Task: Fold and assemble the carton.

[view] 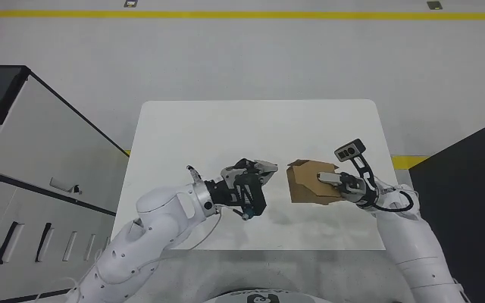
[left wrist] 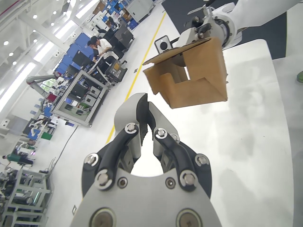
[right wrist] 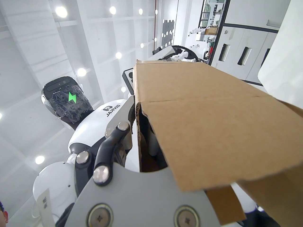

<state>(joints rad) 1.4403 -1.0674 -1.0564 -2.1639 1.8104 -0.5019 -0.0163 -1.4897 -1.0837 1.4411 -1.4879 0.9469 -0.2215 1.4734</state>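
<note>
While a grey cabinet (view: 53,144) flanks the bench's (view: 258,129) left edge, L gripper (left wrist: 144,105), fingers pressed together, sits just beside the carton (view: 307,184): brown, part-folded, end flaps open, near bench's right edge, clamped by R gripper (view: 330,179).

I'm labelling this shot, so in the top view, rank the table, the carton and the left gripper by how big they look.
1. The table, by far the largest.
2. The carton and the left gripper look about alike in this view, so I won't rank one above the other.
</note>
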